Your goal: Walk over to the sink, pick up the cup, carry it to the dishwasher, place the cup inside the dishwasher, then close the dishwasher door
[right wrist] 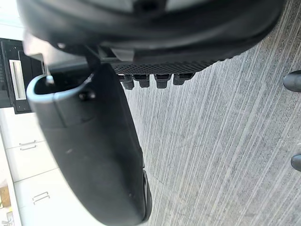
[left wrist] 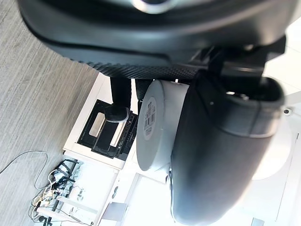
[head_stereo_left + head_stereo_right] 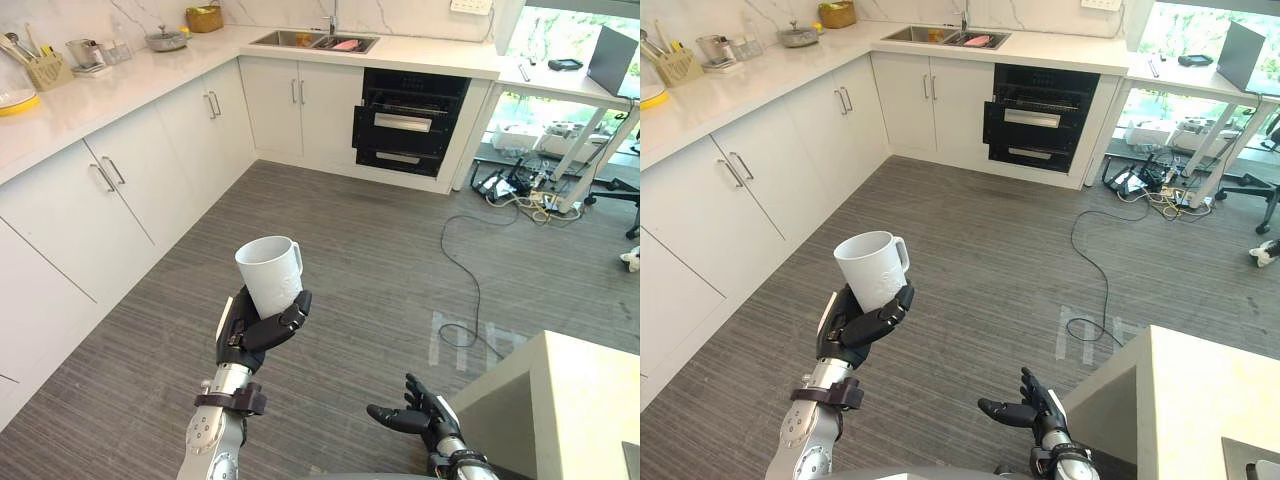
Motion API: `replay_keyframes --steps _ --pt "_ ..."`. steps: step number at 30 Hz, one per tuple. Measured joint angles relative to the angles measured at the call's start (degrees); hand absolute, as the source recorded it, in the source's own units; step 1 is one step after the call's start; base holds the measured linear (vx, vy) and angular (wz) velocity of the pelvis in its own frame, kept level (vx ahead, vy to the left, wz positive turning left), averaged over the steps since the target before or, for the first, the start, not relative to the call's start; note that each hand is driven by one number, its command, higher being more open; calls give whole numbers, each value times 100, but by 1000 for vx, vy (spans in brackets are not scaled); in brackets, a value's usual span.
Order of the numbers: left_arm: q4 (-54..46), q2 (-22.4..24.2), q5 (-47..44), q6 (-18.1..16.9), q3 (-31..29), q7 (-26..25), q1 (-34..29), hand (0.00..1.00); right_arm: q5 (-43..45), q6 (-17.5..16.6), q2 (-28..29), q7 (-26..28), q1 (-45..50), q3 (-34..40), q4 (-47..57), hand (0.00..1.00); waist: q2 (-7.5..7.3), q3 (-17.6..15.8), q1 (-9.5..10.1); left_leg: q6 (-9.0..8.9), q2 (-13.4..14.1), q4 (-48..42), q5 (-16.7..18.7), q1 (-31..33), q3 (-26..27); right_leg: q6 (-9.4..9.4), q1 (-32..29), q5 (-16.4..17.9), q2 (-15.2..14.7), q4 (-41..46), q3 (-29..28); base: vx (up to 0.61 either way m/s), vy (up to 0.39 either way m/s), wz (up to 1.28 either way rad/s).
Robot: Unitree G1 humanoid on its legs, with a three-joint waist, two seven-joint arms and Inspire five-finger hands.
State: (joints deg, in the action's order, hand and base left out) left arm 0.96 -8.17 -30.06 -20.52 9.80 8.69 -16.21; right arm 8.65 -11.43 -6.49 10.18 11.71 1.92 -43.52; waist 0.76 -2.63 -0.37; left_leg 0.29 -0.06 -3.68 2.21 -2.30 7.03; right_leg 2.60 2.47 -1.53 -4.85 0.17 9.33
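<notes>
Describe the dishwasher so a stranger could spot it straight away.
Follow the white counter to the sink at the far wall. Just right of the cabinets beneath it sits the dishwasher, the one black front among white doors, its door ajar.

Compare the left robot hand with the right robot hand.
The dark left robot hand is curled round an upright white ceramic cup; the dark right robot hand holds nothing, its fingers relaxed. The left robot hand is held higher; the right robot hand sits lower, beside the corner of a pale counter. Both hang over the grey wood-grain floor.
</notes>
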Motion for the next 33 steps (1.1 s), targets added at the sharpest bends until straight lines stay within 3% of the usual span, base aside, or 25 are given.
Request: replay_keyframes --steps 3,5,9,11,12,15,18,19,20,22,24,26,28,30,31,33 --pt "-11 138 4 -1 -2 -17 1 0 -45 1 -32 2 16 17 155 100 9 -61 4 126 -6 -548 375 226 9 25 -291 501 -133 721 93 -28 46 5" --pt "-53 147 29 -17 2 -38 2 0 -111 0 -31 28 33 15 349 100 -99 -177 -39 242 -133 -903 651 252 3 50 -543 1059 -471 1696 302 22 67 21" --pt "-72 128 23 -90 0 -160 12 0 -112 -7 -52 75 38 9 463 100 -145 -299 -54 323 -290 -1155 854 146 -187 117 -830 1295 -864 2915 567 106 60 18" --pt "-82 97 15 -105 11 -177 52 0 -118 -7 -46 98 64 8 462 100 -146 -401 -60 421 -290 -1127 932 -31 -287 79 -1038 1452 -877 3406 592 165 29 26" --pt "-84 47 7 -124 14 -189 65 0 -143 -8 -43 130 150 2 505 100 -127 -407 -44 471 -241 -1140 1064 -114 -352 26 -1188 1625 -729 3330 524 223 -41 31" --pt "-83 -51 -43 -124 -29 -211 212 0 -152 -5 -76 218 224 0 615 100 -103 -428 -146 445 -125 -1150 1293 -257 -693 105 -1833 1509 -315 2888 137 227 -96 51" --pt "-78 -58 -45 -140 -41 -203 240 0 -154 6 -94 331 300 -4 668 100 -96 -437 -216 161 68 -1439 1701 -473 -1026 91 -2180 826 -109 2229 -232 379 -200 68" --pt "-55 -70 -43 -148 -22 -173 215 0 -153 8 -137 372 389 -3 791 100 -86 -410 -223 44 163 -1686 2048 -605 -1182 -153 -2132 201 -86 2402 -192 490 -267 46" --pt "-1 37 -42 -147 -11 -158 158 0 -152 25 -251 402 383 2 848 100 80 -360 -192 -28 375 -1747 2187 -796 -1179 -239 -2121 602 47 2841 -42 507 -254 43" --pt "3 66 -46 -147 86 -159 77 0 -152 76 -262 407 320 62 927 100 148 -340 -230 -64 528 -2358 1986 -662 -1074 -384 -1995 1003 55 3125 137 595 -273 37" --pt "5 86 -43 -149 203 -124 29 0 -152 88 -251 433 319 53 1018 100 161 -329 -226 -108 679 -3140 1539 -386 -913 -467 -1669 1294 102 3089 322 519 -266 42" --pt "18 249 -24 -156 200 -50 -6 0 -151 88 -285 434 271 51 1051 100 276 -320 -187 -102 1259 -4647 690 273 -327 -552 -1038 1420 409 2492 465 455 -211 25" --pt "24 274 -26 -160 182 -14 -59 0 -150 86 -307 407 255 34 1053 100 305 -311 -159 -13 1579 -5521 991 830 115 -682 -461 1464 557 1934 490 459 -121 6" --pt "33 276 -27 -161 177 41 -60 0 -144 66 -374 351 227 20 1067 100 251 -318 -154 -28 1518 -5208 1398 1316 520 -655 5 1420 534 1463 514 458 -74 4" --pt "33 275 -28 -162 177 50 -20 0 -137 65 -412 302 179 29 1067 100 246 -316 -122 -54 1361 -4558 1550 1600 774 -600 226 1387 461 1259 505 362 -19 -5" --pt "34 259 -35 -160 176 51 26 0 -129 66 -440 240 114 -5 1063 100 156 -375 -30 -51 953 -3477 1493 1860 965 -589 512 1389 248 1050 427 478 45 -18"
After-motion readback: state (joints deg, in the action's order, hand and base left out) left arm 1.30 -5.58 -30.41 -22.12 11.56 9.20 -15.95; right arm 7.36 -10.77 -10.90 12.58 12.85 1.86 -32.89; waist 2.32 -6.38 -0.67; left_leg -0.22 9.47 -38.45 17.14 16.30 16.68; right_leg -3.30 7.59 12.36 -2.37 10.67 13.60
